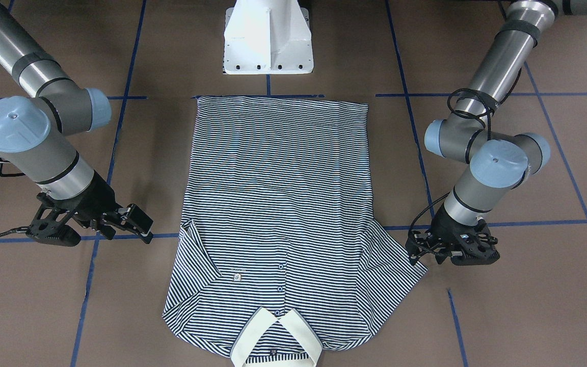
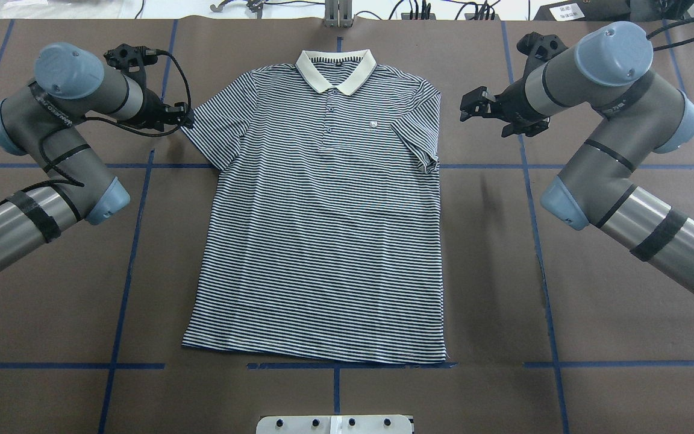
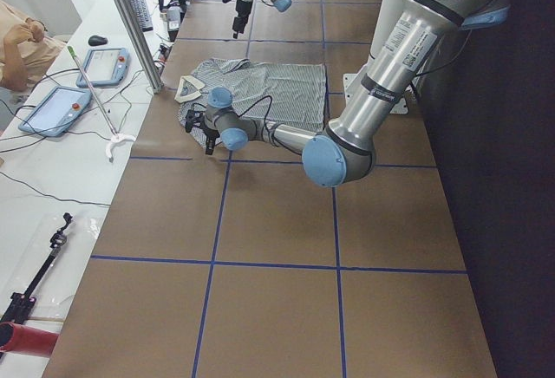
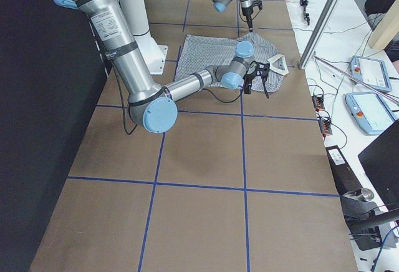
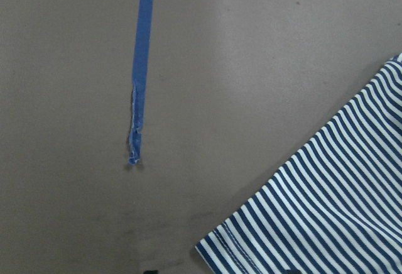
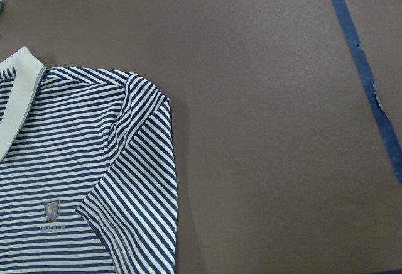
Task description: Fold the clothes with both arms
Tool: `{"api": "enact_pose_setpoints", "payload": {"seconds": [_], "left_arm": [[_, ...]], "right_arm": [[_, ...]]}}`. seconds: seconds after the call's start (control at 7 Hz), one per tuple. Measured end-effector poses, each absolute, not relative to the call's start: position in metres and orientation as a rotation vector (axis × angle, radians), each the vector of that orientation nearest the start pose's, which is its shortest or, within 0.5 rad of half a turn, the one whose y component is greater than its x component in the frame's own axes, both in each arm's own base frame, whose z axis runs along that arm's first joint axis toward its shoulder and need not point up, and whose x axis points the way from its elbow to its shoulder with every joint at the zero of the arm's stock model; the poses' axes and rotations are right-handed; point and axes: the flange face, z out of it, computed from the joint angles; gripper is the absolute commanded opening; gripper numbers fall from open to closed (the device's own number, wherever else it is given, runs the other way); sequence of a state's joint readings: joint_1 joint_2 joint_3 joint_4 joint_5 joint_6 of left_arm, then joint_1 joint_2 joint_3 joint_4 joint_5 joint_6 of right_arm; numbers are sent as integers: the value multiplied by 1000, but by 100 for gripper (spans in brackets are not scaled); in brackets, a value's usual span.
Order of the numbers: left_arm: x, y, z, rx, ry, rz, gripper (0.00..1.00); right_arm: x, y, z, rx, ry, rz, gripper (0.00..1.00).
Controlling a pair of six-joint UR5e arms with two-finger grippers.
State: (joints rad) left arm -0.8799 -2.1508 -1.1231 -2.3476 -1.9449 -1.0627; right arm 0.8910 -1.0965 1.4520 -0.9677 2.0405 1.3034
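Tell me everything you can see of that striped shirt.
The shirt is a short-sleeved polo in thin navy-and-white stripes, seemingly soft knit, with a plain cream collar, small buttons and a tiny chest logo. It lies flat, front up, unfolded on the brown table, collar away from the robot's base. One sleeve spreads outward; the other lies against the body.

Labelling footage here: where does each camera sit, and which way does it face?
Front-facing: across the table, facing the robot: left arm, right arm, pedestal.
Overhead: behind the robot, looking forward-down; both arms.
Exterior left: table's end; left arm nearest.
Exterior right: opposite end; right arm nearest.
Left wrist: down on a sleeve; no arm.
Right wrist: down on the collar; no arm.
Shared: both wrist views show polo shirt and blue tape.
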Motion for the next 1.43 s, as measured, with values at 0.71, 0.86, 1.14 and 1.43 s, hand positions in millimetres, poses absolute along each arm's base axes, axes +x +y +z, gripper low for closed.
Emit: {"api": "enact_pose_setpoints", "payload": {"seconds": [0.71,0.86,1.14,1.43], "left_arm": [[417,-653,438,316,908,-165,45],[417,-654,439,322,903,-169,46],[414,-656,440,340,888,-180,47],[412,-658,442,353,876,-188,46]], "right_arm": [[-366,-594,374,157,-1025,337,100],[-366,-594,374,157,-1024,337,100],[-366,-594,374,159,-1024,338,100],[-366,-595,373,160,-1024,339,100]]}}
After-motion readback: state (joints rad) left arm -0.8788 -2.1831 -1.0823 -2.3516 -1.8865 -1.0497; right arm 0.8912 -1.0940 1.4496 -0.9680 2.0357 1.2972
